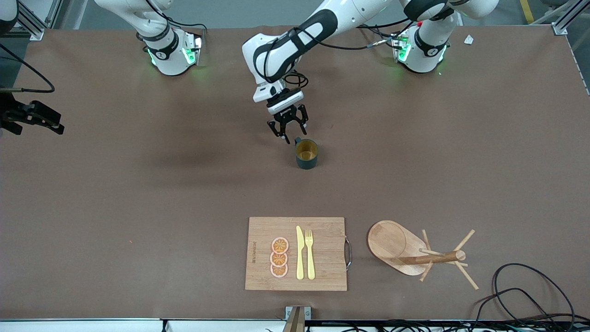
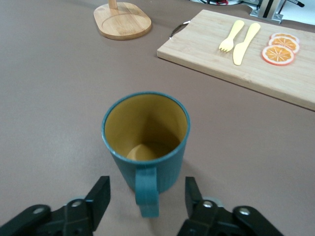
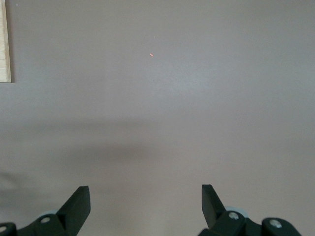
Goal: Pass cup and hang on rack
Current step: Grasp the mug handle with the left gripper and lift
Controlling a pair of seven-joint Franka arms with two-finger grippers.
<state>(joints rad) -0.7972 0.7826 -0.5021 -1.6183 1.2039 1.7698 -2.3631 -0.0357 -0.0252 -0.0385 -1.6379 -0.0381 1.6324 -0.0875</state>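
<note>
Mid-table, cup (image 1: 306,153) upright — handle (image 2: 147,191) seemingly toward left claw (image 1: 289,130).

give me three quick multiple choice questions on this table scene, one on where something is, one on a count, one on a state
1. Where is the cup?
A. on the cutting board
B. on the bare table
C. on the rack

2. How many orange slices lie on the cutting board?
A. two
B. three
C. five

3. How is the left claw set?
A. open, a finger each side of the cup's handle
B. lifting the cup
C. over the rack

Answers: 1 B, it stands on the brown table. 2 B, three in a row. 3 A, the left wrist view shows gaps on both sides of the handle.
</note>
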